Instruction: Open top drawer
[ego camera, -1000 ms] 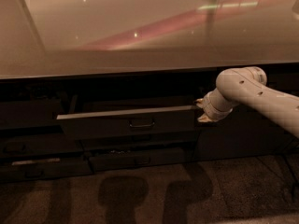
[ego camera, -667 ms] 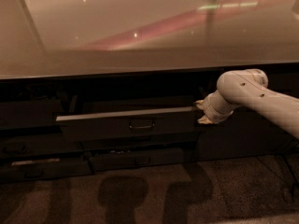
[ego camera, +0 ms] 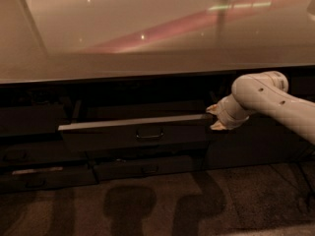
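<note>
Found dark grey across the top drawer (ego camera: 113, 140) front, edged with a pale metal rim. Saw a shiny metal tone on its handle (ego camera: 149, 133) and the same dark grey on the shallower drawer (ego camera: 142, 169) beneath. Noted the gripper (ego camera: 213, 118) at the top drawer's right end, cream-white like the arm (ego camera: 275, 98) behind it. Above the top drawer, found a glossy beige countertop (ego camera: 98, 43) crossed by a pinkish-red streak. Below it, saw mottled brown floor (ego camera: 59, 215) blotched with darker shadows.

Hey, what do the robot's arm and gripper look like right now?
The arm is smooth, cream-white and tubular, with a rounded joint bearing small dark dots. The gripper, at the top drawer's right end, is equally pale. No cables show.
</note>
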`<state>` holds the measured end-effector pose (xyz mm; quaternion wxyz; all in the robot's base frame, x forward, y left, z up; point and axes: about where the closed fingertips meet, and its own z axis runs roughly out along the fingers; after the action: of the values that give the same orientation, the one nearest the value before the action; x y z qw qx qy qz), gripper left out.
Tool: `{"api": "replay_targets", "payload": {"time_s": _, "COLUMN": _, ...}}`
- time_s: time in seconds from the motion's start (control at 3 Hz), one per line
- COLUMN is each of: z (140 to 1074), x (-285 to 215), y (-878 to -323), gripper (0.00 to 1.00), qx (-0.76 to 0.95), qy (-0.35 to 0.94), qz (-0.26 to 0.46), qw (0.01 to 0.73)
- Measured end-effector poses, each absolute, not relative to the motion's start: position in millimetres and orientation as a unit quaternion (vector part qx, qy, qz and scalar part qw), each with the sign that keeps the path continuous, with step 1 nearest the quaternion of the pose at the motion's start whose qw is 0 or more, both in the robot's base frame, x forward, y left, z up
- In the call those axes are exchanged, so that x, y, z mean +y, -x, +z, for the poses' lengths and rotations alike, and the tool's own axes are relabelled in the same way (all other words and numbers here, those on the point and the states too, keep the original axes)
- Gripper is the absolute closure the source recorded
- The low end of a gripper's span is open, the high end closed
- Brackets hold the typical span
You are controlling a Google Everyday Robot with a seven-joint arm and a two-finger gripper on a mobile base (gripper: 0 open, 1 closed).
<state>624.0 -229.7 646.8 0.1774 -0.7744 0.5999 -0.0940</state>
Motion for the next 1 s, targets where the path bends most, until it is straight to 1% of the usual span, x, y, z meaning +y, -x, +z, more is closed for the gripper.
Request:
{"api": "replay_targets", "payload": {"time_s": 0.33, "z": 649, "x": -230, "y": -622, "gripper": 1.00, "qx": 0.600, "qy": 0.774, "qz": -0.094, "qw": 0.177}}
{"api": "replay_targets", "payload": {"time_s": 0.67, "z": 637, "x": -232, "y": -606, "gripper": 1.00, "qx": 0.600, "qy": 0.775, "qz": -0.094, "qw": 0.174}}
{"api": "replay_targets", "payload": {"time_s": 1.0, "z": 642, "x": -232, "y": -606, "gripper": 1.00, "qx": 0.600, "qy": 0.775, "qz": -0.095, "qw": 0.174}}
